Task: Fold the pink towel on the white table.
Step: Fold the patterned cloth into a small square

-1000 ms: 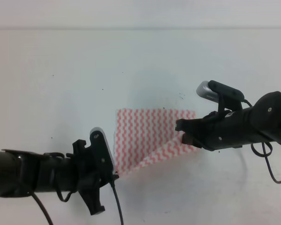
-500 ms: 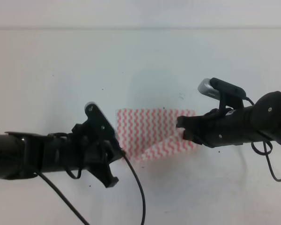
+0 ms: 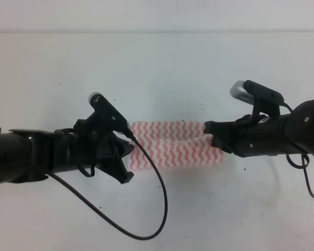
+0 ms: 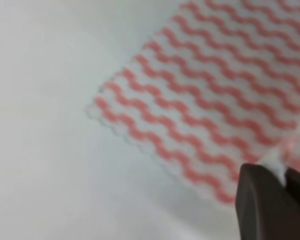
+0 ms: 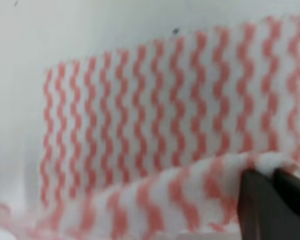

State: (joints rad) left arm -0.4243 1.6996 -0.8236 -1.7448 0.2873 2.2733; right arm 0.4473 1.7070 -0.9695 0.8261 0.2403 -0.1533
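At mid-desk (image 3: 157, 68) I see the pink towel (image 3: 172, 149) doubled over into a narrow band between both arms. My left gripper (image 4: 280, 180) is clenched on the towel's near left corner, and my right gripper (image 5: 272, 182) pinches the raised folded edge.

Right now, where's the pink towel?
In the exterior high view the pink towel lies mid-table on the white table, stretched between the left gripper and the right gripper, each pinching an end.
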